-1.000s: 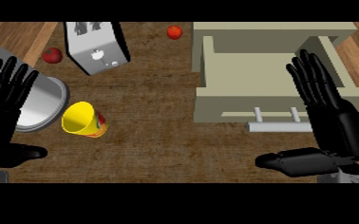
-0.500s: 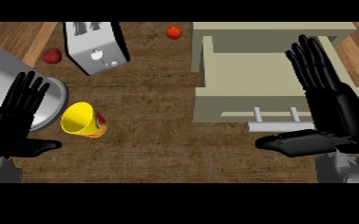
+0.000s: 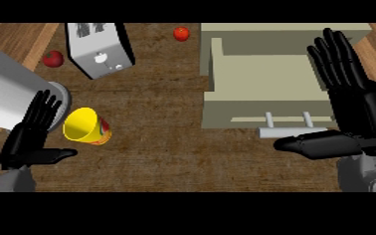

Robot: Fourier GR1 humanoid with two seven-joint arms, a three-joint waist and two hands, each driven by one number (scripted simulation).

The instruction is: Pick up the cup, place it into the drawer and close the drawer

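Observation:
A yellow cup (image 3: 86, 126) with a red and orange band stands upright on the brown counter, mouth facing up. My left hand (image 3: 31, 135) stands open just left of it, fingers straight, thumb pointing toward the cup, a small gap between them. The beige drawer (image 3: 266, 78) is pulled open at the right, its white handle (image 3: 292, 129) at the front. My right hand (image 3: 349, 104) is open over the drawer's right side, thumb stretched out under the handle.
A silver toaster (image 3: 99, 50) stands at the back left. A grey pot (image 3: 21, 98) sits at the left edge behind my left hand. One red fruit (image 3: 52, 58) lies left of the toaster, another (image 3: 181, 33) near the back middle.
My left hand has moved right and forward, closing in on the cup. My right hand has shifted slightly up along the drawer's right side. The cup has not moved.

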